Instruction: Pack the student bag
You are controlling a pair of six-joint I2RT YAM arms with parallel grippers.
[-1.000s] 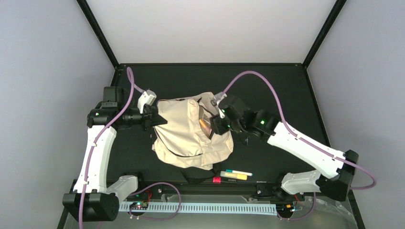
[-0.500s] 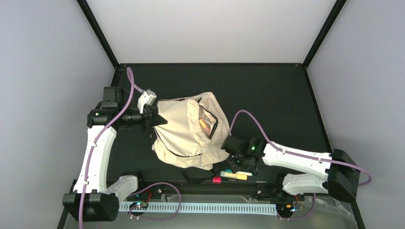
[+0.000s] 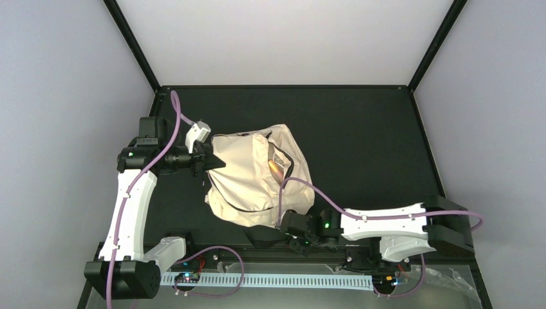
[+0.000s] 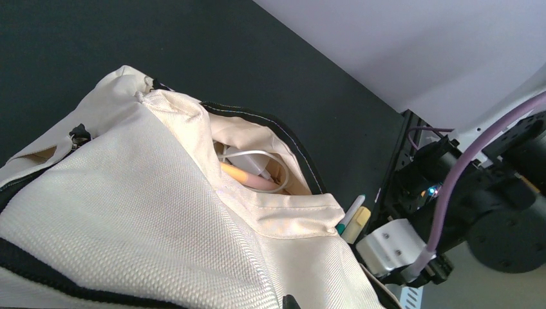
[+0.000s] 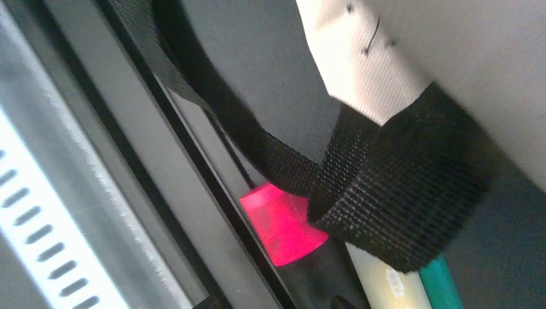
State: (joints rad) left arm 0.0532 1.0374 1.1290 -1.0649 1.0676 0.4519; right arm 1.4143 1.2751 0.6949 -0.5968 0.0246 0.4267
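Observation:
The student bag (image 3: 254, 183), cream fabric with dark zippers, lies mid-table with its top opening (image 3: 281, 164) gaping. My left gripper (image 3: 209, 162) is shut on the bag's left edge and holds the fabric up. In the left wrist view the bag (image 4: 148, 212) fills the lower left and middle, and a pink-orange pen (image 4: 248, 177) and a white cable lie inside it. My right gripper (image 3: 293, 233) is low at the front edge. In the right wrist view its jaws stand open (image 5: 270, 304) on either side of a pink-capped marker (image 5: 283, 222), which lies partly under a black bag strap (image 5: 386, 193).
A cream marker (image 5: 380, 278) and a teal-tipped one (image 5: 441, 290) lie beside the pink one; they also show in the left wrist view (image 4: 353, 217). A black metal rail (image 3: 360, 248) runs along the table's front edge right by the markers.
My right arm left the bag's opening and swung down to the front edge, now low over the markers. The left arm and the bag have not moved.

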